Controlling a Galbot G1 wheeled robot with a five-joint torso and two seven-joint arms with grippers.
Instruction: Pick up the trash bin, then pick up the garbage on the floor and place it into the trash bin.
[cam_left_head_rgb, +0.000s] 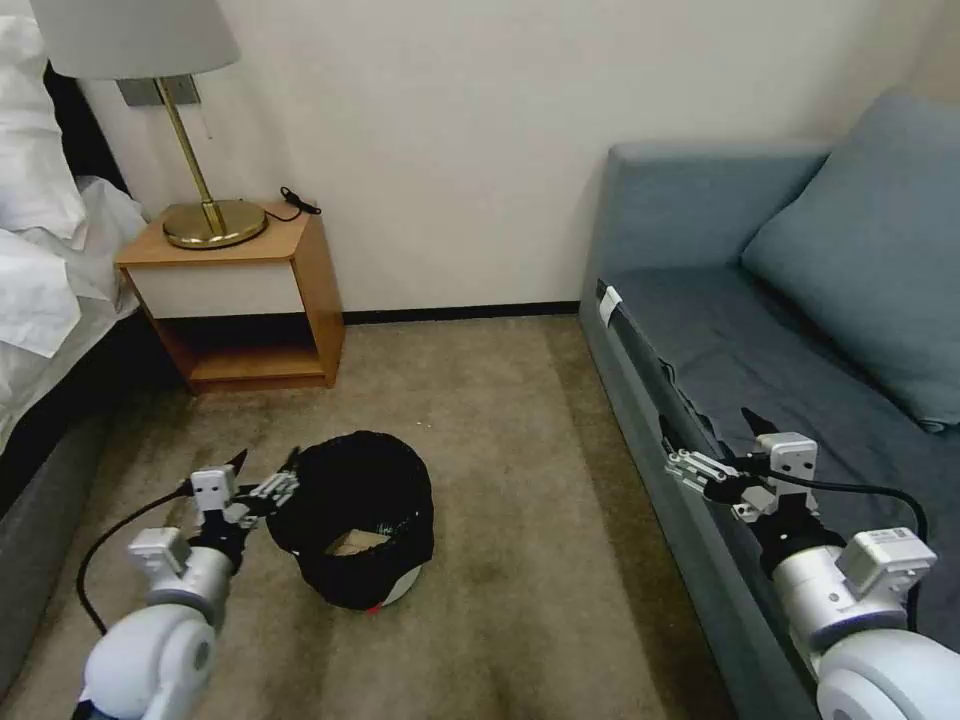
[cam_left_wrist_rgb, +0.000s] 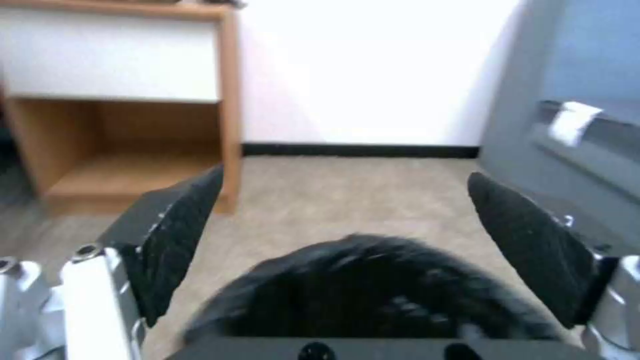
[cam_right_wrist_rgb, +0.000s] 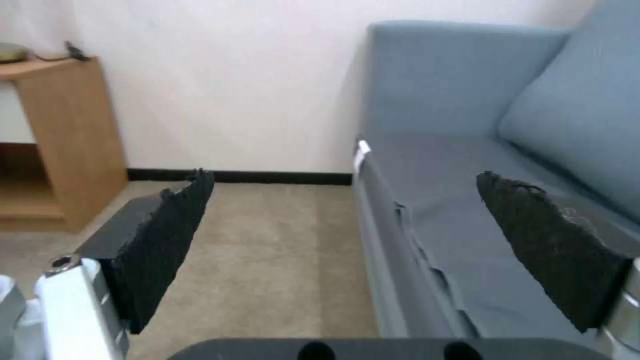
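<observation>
Carpet (cam_left_head_rgb: 520, 420) carries the trash bin (cam_left_head_rgb: 358, 520), black bag over its rim, between wooden nightstand (cam_left_head_rgb: 250, 300) and blue sofa (cam_left_head_rgb: 760, 330); brown paper lies inside it; left gripper (cam_left_head_rgb: 266, 477) spread wide just beside the bin's rim, holding nothing; right gripper (cam_left_head_rgb: 712, 428) wide apart, empty, over the sofa edge.

The small round white plastic bin (cam_left_head_rgb: 352, 530), lined with crinkly black bag, sits on the carpet, tilted. Something brownish lies inside.
</observation>
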